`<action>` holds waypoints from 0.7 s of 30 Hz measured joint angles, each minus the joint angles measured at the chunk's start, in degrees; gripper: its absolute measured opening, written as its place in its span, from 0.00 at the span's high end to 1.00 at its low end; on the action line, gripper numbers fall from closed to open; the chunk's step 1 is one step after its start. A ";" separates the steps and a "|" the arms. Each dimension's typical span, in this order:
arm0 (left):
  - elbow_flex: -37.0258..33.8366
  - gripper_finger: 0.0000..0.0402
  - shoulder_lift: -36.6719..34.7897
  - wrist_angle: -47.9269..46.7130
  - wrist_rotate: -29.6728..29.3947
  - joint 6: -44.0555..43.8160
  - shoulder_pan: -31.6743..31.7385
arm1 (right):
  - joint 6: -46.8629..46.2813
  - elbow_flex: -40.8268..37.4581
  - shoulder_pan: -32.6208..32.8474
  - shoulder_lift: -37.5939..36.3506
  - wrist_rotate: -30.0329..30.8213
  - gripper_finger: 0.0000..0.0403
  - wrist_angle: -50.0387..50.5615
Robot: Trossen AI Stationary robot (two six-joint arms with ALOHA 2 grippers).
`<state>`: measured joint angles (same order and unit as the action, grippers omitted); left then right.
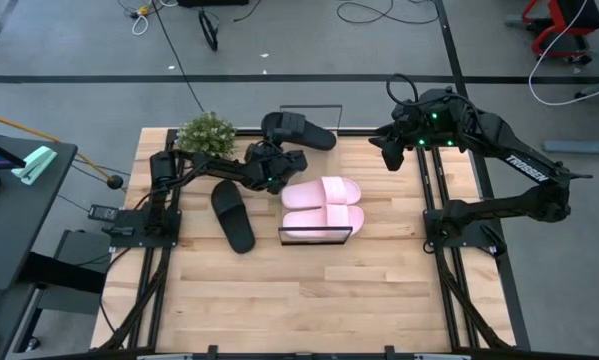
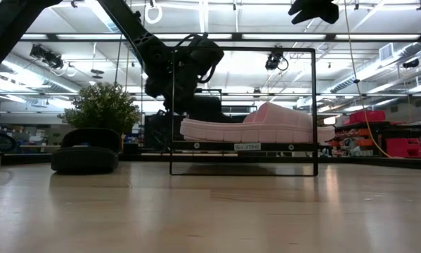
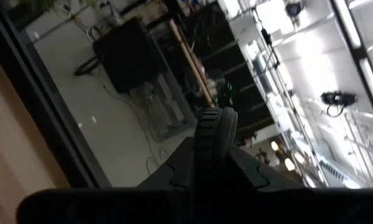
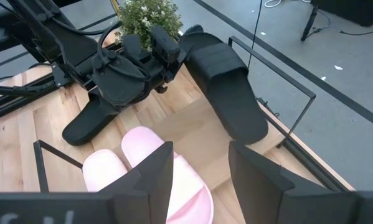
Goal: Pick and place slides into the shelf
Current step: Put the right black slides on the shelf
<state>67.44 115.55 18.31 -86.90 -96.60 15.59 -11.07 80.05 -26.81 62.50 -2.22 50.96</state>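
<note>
My left gripper (image 1: 281, 152) is shut on a black slide (image 1: 299, 131) over the far end of the shelf (image 1: 315, 239), a wood plank in a black wire frame. The right wrist view shows this slide (image 4: 226, 84) strap up. Two pink slides (image 1: 322, 190) (image 1: 322, 217) lie side by side on the plank, soles down. The other black slide (image 1: 232, 215) rests sole down on the table, left of the shelf. My right gripper (image 1: 391, 150) hangs open, high over the far right, with nothing between its fingers. My left gripper pinches the black slide between its two fingers by the sole's ribbed edge (image 3: 214, 127), at the end nearer the plant. The fingers come in about level from the table's near side. The slide reaches away toward the right; in the low view it looks lifted above the plank.
A potted plant (image 1: 207, 133) stands at the table's far left, close behind my left arm. The shelf's wire frame (image 2: 314, 105) rises around the pink slides. The near half of the table (image 1: 309, 300) is bare wood. Cables and stands lie on the floor beyond.
</note>
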 joint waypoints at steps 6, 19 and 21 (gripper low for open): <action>0.00 0.80 0.02 -0.20 1.21 0.20 0.01 | 0.00 0.00 0.00 0.00 0.00 0.60 0.01; 0.00 0.75 0.07 -0.20 4.34 0.27 0.68 | 0.00 0.00 0.00 -0.02 -0.92 0.60 0.00; 0.00 0.74 0.07 -0.13 4.36 0.20 0.70 | 0.00 0.00 0.00 -0.02 -0.94 0.60 0.00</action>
<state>67.44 115.61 18.17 -82.54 -96.40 16.29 -11.07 80.05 -26.81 62.48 -3.16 50.96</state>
